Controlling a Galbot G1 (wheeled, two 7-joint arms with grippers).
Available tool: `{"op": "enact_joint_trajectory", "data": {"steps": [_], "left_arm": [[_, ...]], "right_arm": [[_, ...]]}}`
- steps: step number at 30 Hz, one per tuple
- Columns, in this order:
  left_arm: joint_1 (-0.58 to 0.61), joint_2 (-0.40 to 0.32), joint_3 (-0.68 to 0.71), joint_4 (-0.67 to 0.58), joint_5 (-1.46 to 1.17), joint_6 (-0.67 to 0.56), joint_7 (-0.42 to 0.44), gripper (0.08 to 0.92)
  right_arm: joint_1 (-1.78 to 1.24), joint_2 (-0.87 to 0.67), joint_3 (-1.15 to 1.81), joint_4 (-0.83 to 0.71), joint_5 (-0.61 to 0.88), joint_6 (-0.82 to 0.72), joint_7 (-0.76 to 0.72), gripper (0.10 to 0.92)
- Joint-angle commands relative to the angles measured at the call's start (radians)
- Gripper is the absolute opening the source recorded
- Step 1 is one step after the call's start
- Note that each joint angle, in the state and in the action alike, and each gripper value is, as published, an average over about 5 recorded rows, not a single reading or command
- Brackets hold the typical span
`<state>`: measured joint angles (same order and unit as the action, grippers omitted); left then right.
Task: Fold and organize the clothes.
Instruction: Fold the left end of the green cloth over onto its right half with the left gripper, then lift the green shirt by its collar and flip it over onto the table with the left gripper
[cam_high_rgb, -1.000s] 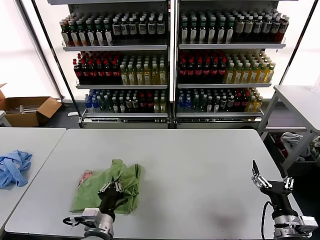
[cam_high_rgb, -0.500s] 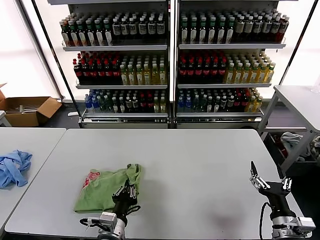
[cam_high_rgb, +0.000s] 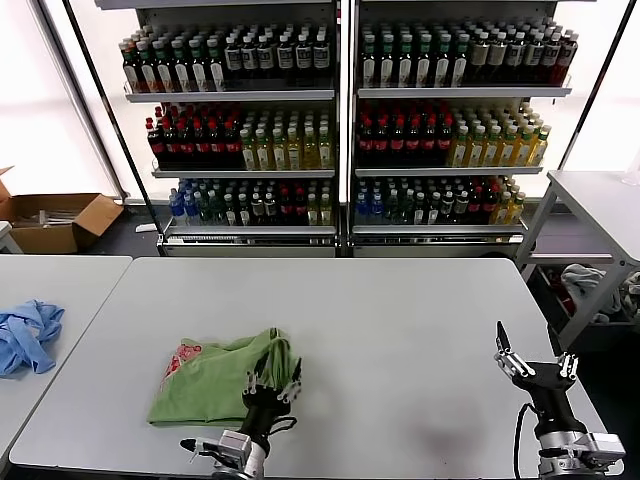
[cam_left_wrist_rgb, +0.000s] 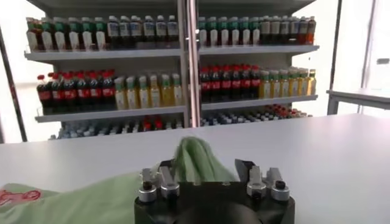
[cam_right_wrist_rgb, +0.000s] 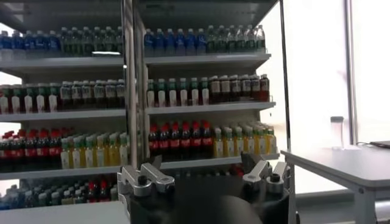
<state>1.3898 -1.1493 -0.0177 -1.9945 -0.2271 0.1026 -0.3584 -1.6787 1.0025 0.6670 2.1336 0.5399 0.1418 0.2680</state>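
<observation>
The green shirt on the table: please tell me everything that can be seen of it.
The shirt is light green soft cloth, folded into a rumpled bundle with a red-and-white print at its left end. It lies on the grey table, near the front edge on the robot's left. Its right end bunches up into a raised fold. The left gripper, open, is at that fold; whether they touch is unclear.
</observation>
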Motion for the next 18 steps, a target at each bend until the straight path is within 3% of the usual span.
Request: {"op": "enact_joint_trajectory", "data": {"steps": [1,6,11,18], "left_arm": [[0.02,0.016,0.045,-0.145,0.017,-0.03,-0.003,0.762],[0.042,0.086,-0.172,-0.196,-0.069,0.05,-0.01,0.82],[0.091,0.165,-0.435,-0.149,-0.234,0.133,-0.023,0.823],[0.123,0.159,-0.628,-0.022,-0.405,0.171,-0.003,0.823]], "right_arm": [[0.003,0.0,-0.005,0.003,-0.001,0.0,0.001,0.823],[-0.004,-0.009,0.002,0.006,0.001,0.002,0.0,0.823],[-0.008,-0.011,0.007,0.01,0.004,0.003,0.001,0.823],[-0.011,-0.013,0.01,0.019,0.004,-0.001,0.001,0.823]]}}
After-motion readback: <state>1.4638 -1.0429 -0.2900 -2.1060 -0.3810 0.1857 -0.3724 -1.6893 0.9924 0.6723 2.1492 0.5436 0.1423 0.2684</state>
